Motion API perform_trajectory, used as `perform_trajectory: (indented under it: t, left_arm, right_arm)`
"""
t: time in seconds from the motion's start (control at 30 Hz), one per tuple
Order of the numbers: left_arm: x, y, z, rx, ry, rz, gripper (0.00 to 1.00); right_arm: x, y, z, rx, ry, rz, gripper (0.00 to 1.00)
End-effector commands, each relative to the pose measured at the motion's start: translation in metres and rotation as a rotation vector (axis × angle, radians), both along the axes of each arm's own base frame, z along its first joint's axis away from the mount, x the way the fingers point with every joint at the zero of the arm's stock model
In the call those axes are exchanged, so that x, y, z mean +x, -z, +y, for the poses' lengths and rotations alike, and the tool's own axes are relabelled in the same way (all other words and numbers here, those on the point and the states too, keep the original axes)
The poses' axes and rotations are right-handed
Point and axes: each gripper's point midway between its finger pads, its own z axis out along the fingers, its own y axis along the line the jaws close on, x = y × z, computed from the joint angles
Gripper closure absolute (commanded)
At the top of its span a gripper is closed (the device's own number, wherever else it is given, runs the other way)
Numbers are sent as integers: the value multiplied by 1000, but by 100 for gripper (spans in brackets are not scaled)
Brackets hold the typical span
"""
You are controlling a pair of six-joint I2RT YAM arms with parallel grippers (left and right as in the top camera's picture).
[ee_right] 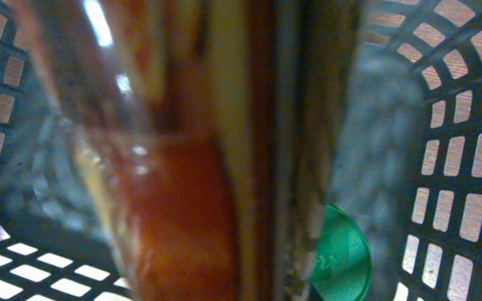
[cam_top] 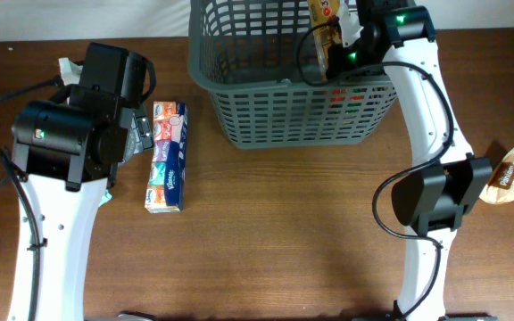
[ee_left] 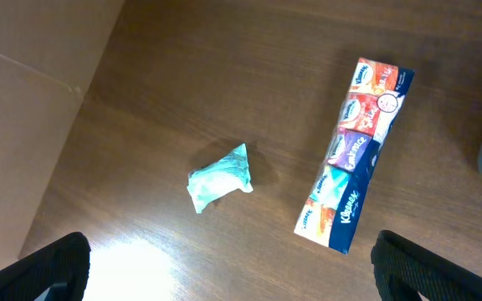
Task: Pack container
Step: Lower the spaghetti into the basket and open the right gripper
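Observation:
The dark grey lattice container [cam_top: 275, 116] stands at the back centre of the table. My right gripper [cam_top: 344, 45] reaches into its right side, shut on an orange and yellow snack packet [cam_top: 324, 27]. In the right wrist view the packet [ee_right: 199, 167] fills the frame, blurred, and hides the fingers, with the container's slotted walls [ee_right: 458, 100] around it. A green round lid [ee_right: 337, 255] lies on the container floor. My left gripper [ee_left: 233, 276] is open and empty above the table at the left, also seen from overhead [cam_top: 136, 134].
A long pack of Kleenex tissues [cam_top: 167, 156] lies left of the container, also in the left wrist view [ee_left: 354, 155]. A crumpled teal wrapper [ee_left: 220, 177] lies beside it. A brown snack bag [cam_top: 511, 174] sits at the right table edge.

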Motion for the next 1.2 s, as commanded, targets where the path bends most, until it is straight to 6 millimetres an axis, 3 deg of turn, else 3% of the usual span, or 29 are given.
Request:
perform_trajectory:
  t: [0.0, 0.07, 0.17, 0.47, 0.6, 0.73, 0.9, 0.93, 1.07, 1.17]
  left_arm:
    - [-2, -2, 1, -11, -14, -12, 0]
    - [-2, -2, 1, -11, -14, -12, 0]
    - [-2, -2, 1, -10, -14, -11, 0]
    - [-3, -2, 2, -9, -13, -8, 0]
    - [-2, -2, 2, -9, -13, -8, 0]
    - [-2, -2, 2, -9, -13, -8, 0]
    - [-3, -2, 2, -9, -13, -8, 0]
    - [-3, -2, 2, -9, -13, -8, 0]
    - [-3, -1, 2, -8, -13, -4, 0]
    - [-6, 0, 2, -5, -14, 7, 0]
  right_arm:
    - [-6, -5, 1, 0, 9, 8, 90]
    - [-7, -5, 1, -1, 9, 10, 80]
    - [-6, -7, 1, 0, 8, 3, 73]
    - [-4, -36, 2, 12, 9, -69, 65]
    - [-4, -58, 2, 20, 9, -114, 58]
    - [-5, -95, 2, 36, 12, -196, 42]
    - [-10, -133, 1, 50, 11, -283, 17]
    - [-12, -141, 1, 53, 11, -300, 2]
    - [-21, -168, -7, 35, 30, -361, 1]
    - [-30, -189, -35, -80, 98, -419, 1]
